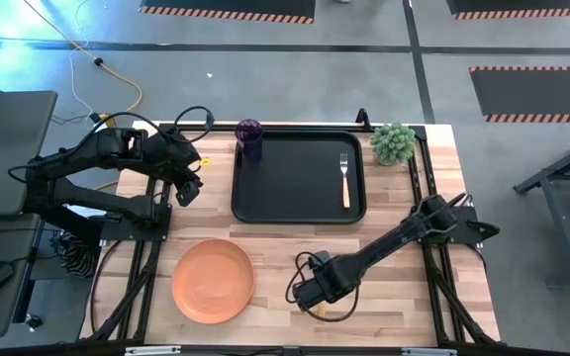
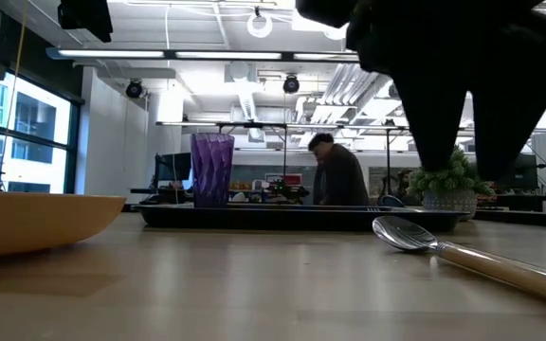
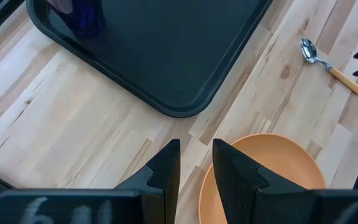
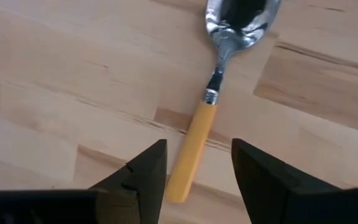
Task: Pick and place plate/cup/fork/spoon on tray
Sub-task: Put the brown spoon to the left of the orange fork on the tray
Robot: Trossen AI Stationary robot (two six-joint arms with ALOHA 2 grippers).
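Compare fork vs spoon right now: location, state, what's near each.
The fork lies on the tray, near its right rim; the spoon lies on the bare table, off the tray. The fork has tines, the spoon a rounded bowl. No gripper is near the fork; the right gripper is open, with its fingers either side of the spoon's handle. Both have silver heads and orange handles.

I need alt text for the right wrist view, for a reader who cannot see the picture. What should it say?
The right gripper hangs open just above the wooden table, its two dark fingers on either side of the spoon's handle end. The spoon lies flat, orange-tan handle nearest the camera and silver bowl pointing away.
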